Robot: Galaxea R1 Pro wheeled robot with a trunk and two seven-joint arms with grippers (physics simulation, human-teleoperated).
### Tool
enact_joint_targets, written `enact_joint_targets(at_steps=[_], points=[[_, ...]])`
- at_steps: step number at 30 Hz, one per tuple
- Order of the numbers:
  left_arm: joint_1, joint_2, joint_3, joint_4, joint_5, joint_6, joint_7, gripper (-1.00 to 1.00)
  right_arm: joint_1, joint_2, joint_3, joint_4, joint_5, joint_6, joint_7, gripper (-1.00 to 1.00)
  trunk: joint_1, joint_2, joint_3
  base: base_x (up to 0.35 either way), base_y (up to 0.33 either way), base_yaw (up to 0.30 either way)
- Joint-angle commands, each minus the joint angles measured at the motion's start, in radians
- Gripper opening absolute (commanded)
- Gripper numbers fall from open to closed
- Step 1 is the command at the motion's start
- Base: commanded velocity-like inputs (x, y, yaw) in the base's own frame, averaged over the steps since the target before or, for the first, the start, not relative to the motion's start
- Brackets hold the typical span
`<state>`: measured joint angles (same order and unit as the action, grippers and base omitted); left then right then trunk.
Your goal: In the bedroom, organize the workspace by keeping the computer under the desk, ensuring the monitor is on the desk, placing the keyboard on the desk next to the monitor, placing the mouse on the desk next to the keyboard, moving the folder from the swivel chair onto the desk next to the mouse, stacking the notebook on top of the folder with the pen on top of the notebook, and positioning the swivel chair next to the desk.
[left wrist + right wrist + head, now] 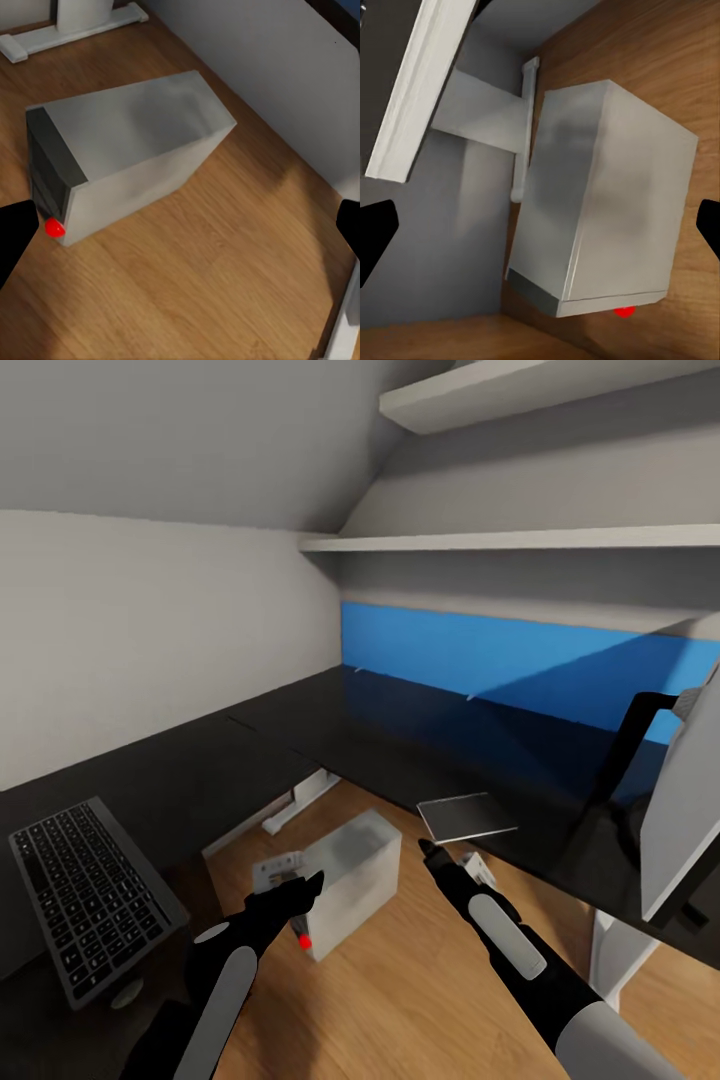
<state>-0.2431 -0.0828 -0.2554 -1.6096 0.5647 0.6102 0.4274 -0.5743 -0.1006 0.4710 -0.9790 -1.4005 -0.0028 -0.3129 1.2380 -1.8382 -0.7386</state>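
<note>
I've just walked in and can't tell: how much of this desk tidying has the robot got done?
Little looks finished. The computer stands on the wood floor in front of the desk, not yet under it. Both grippers, left and right, hang open and empty above it, so it seems to be the current job. The keyboard lies on a dark surface to the left. The monitor stands at the desk's right end.

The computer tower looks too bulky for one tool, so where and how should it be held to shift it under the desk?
Probably with both arms: press the left tool and right tool against the two broad flat side walls of the computer, coming from above. It stands upright on the wood floor, with the sides exposed, and looks too wide for one open tool.
</note>
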Motion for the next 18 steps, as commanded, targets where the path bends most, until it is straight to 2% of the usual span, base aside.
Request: enact_joint_targets(at_steps=[1, 6, 18], points=[[-0.001, 0.0, -0.001, -0.002, 0.011, 0.002, 0.01, 1.0, -0.001, -0.001, 0.003, 0.001, -0.004, 0.0, 0.002, 1.0, 0.004, -0.008, -0.004, 0.0, 0.0, 0.0], [-0.001, 0.0, -0.001, -0.001, 0.011, 0.002, 0.01, 1.0, -0.001, 0.0, 0.003, 0.015, -0.004, 0.0, 0.031, 1.0, 0.023, -0.043, -0.02, 0.0, 0.0, 0.0], [-0.001, 0.0, -0.002, -0.002, 0.011, 0.002, 0.01, 1.0, -0.001, 0.001, 0.003, 0.02, -0.005, 0.0, 0.04, 1.0, 0.069, -0.127, -0.057, 0.0, 0.0, 0.0]])
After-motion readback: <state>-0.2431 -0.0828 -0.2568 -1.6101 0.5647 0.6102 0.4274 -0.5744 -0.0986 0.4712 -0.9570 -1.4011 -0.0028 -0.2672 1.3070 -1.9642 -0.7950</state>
